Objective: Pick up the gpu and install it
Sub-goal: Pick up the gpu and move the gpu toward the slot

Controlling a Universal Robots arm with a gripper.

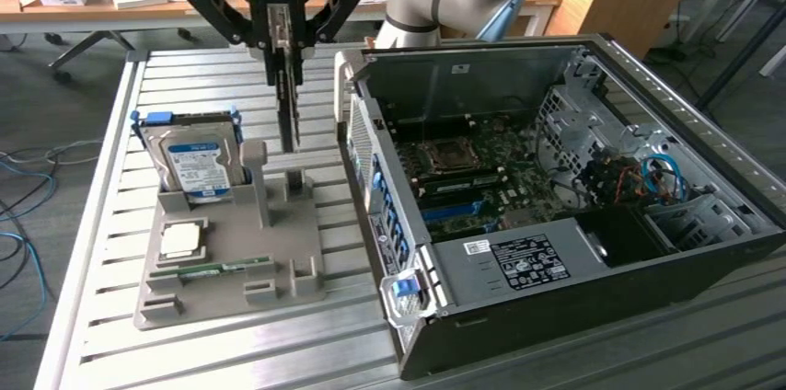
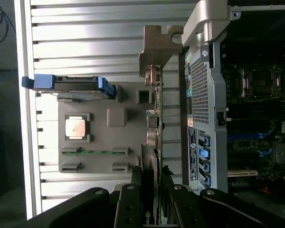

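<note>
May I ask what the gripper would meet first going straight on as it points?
Likely the grey parts holder: the gripper points down, and the gpu it grips hangs over its uprights; depth unclear.

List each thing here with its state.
Dark gpu card with silver bracket: held vertical above grey plastic holder.
Black two-finger gripper: shut on gpu card.
Silver hard drive with blue label: upright in holder.
Square silver processor: flat in holder.
Narrow green memory stick: flat in holder.
Black computer case: open.

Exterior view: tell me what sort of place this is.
Probably a robotics lab bench for PC assembly: an open PC case lies on a slatted metal table, a grey fixture holds a hard drive, and the hand grips a gpu.
</note>
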